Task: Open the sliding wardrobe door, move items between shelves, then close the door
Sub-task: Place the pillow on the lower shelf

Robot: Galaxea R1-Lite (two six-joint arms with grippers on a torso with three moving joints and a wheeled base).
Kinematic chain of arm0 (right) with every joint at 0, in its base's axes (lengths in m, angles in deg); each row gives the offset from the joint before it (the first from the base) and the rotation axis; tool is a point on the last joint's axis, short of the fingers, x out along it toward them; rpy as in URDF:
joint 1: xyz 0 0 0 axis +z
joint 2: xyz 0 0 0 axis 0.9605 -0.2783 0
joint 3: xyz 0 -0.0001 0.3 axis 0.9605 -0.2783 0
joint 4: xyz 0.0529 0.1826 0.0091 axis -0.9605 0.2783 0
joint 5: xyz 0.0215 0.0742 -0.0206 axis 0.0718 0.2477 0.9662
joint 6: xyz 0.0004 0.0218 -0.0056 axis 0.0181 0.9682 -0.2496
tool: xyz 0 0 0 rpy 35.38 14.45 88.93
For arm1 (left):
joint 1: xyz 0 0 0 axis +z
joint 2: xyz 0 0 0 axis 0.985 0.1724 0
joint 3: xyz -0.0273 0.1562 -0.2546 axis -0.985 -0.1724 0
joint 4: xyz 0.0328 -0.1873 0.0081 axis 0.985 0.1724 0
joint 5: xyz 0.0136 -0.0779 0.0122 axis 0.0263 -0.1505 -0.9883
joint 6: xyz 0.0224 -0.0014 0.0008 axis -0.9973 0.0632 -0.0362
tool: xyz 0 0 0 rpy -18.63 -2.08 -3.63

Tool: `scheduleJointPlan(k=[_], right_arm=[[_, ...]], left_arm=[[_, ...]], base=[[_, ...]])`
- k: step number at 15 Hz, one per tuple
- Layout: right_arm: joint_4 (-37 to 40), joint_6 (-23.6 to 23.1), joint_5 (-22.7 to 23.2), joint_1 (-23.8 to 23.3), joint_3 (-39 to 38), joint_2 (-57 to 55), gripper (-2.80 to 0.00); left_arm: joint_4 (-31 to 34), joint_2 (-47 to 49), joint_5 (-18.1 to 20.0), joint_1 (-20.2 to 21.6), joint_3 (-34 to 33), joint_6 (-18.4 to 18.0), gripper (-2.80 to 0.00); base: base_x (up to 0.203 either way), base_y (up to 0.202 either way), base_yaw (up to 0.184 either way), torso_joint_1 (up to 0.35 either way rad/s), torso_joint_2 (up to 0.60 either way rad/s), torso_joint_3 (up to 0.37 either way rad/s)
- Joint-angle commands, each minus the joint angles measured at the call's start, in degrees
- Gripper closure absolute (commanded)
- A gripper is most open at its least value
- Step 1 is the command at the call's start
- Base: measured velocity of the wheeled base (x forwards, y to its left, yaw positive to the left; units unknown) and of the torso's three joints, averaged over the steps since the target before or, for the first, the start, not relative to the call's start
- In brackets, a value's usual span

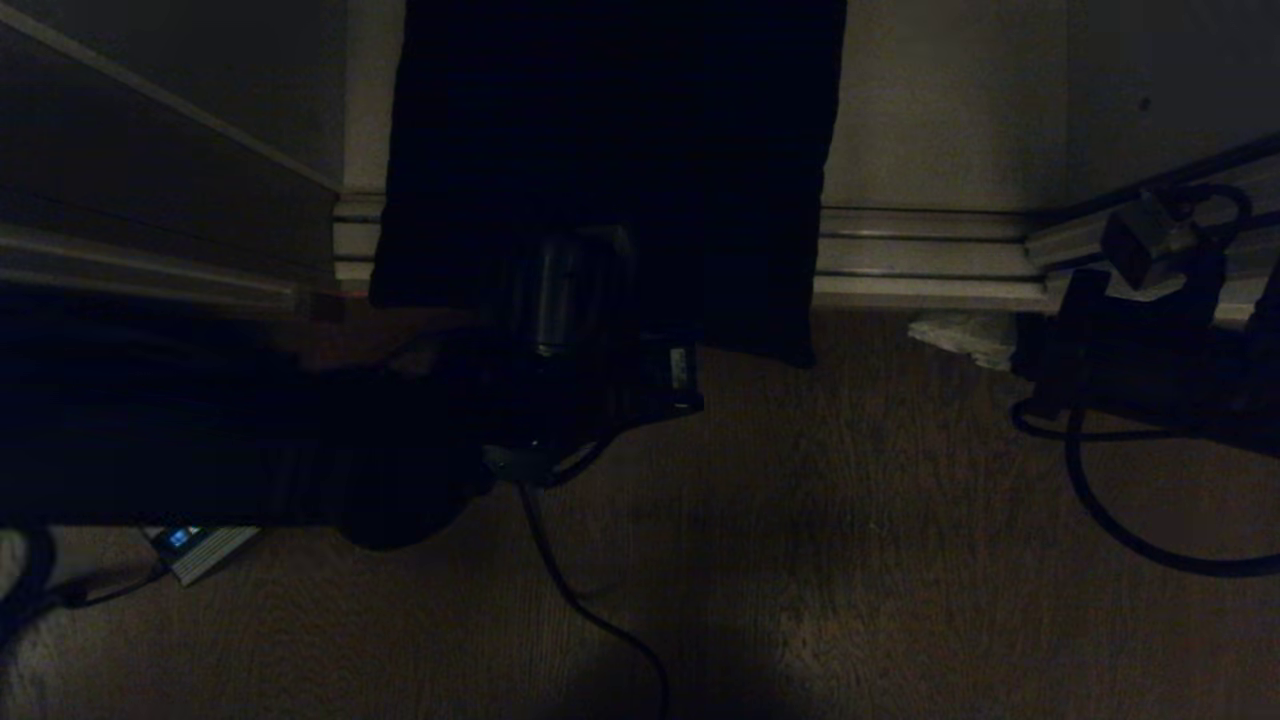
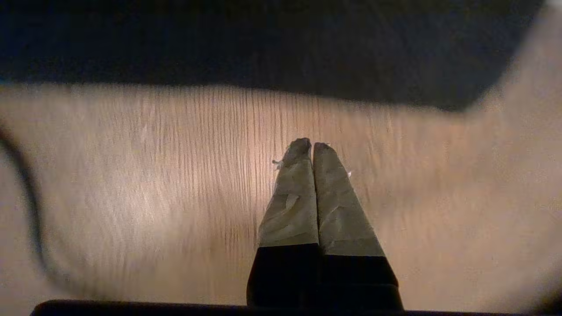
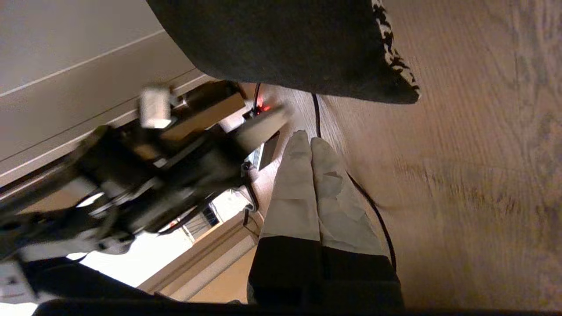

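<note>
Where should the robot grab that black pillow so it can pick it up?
Probably the lower corner of the cushion nearest the right gripper, where the houndstooth edge shows. The cushion looks propped against the wardrobe front, its lower edge reaching the wood floor, so that soft corner sticks out free. Come in low from the room side, jaws opened first; both grippers are shut now.

Wood-grain floor (image 1: 900, 520), grey power brick (image 1: 200, 548) (small blue light), right gripper's pale wrapped fingers beside ribbed track (image 1: 920, 255)
</note>
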Motion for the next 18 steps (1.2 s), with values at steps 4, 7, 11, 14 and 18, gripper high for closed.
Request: scheduleJointPlan(k=[4,7,11,14,18], right_arm=[[-0.2,0.2,0.2,-0.1,0.0,1.4,0.00],[-0.2,0.3,0.1,-0.1,0.1,2.3,0.00],[-0.1,0.2,0.2,-0.1,0.0,3.4,0.00],[-0.1,0.2,0.2,-0.1,0.0,4.0,0.00],[0.2,0.3,0.2,-0.1,-0.5,5.1,0.00]], left_arm=[[-7.3,9.8,-5.7,2.1,9.5,-3.3,0.00],[-14.9,12.4,-7.1,2.3,11.9,-11.6,0.00],[-29.0,16.8,-8.8,2.3,15.9,-20.5,0.00],[-31.3,16.9,-8.6,2.2,18.2,-21.6,0.00],[-29.8,8.7,-8.7,0.2,14.0,-21.3,0.00]], base=[[0.000,0.000,0.000,0.000,0.00,0.000],[0.000,0.000,0.000,0.000,0.00,0.000],[0.000,0.000,0.000,0.000,0.00,0.000],[0.000,0.000,0.000,0.000,0.00,0.000],[0.000,0.000,0.000,0.000,0.00,0.000]])
